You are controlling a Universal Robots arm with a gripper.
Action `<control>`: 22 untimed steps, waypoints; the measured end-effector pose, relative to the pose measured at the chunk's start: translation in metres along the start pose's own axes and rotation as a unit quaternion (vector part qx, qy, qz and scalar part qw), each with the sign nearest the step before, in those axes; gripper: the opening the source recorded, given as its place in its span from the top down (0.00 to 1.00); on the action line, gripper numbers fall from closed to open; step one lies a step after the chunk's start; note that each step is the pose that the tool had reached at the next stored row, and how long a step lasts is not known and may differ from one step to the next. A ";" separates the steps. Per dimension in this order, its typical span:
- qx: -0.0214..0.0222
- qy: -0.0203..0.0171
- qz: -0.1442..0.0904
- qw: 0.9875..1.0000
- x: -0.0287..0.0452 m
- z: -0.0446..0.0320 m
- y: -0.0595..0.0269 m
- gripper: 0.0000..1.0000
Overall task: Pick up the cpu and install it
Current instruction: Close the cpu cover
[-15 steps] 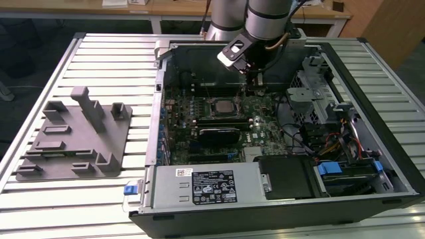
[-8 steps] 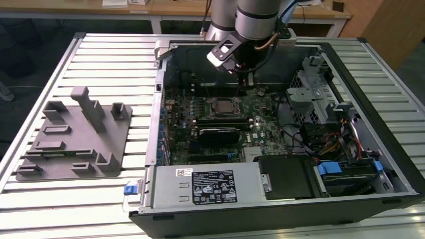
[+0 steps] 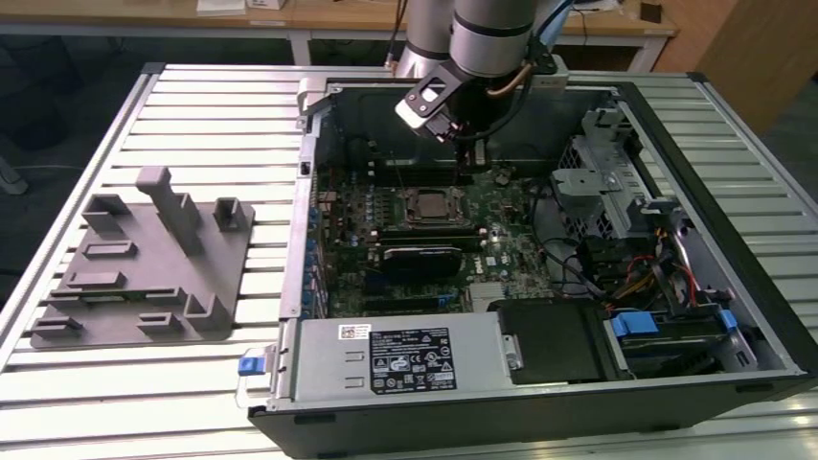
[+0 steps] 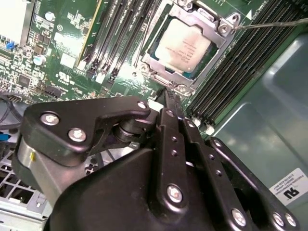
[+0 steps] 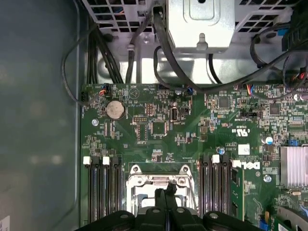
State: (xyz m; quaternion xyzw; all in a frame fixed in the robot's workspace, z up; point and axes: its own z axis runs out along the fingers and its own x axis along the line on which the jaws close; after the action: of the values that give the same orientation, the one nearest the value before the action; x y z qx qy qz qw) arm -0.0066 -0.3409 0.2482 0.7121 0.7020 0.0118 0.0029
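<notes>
The gripper [image 4: 166, 95] has its fingers pressed together, empty, near the socket frame's [image 4: 217, 28] edge. The cpu [image 4: 185, 45] lies seated inside it, with memory slots [image 4: 120, 31] flanking on the motherboard [image 4: 62, 43].

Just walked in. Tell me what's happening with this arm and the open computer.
One robot arm reaches into an open computer case that lies on a slatted table. Its gripper is shut with nothing between its fingers and hangs over the motherboard, its tips close to the edge of the processor socket. The cpu sits in that socket, silver top up, with the metal frame around it. A grey fixture block rests on the table, at the exterior view's left of the case.
</notes>
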 end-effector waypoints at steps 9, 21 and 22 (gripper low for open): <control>0.000 0.000 0.001 1.000 -0.0002 0.0052 -0.0120 0.89; 0.000 0.000 0.002 1.000 -0.0005 0.0151 -0.0196 0.89; 0.000 0.000 0.002 1.000 -0.0005 0.0151 -0.0198 0.89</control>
State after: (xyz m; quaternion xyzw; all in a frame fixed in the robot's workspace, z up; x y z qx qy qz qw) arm -0.0260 -0.3410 0.2327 0.7132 0.7008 0.0114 0.0027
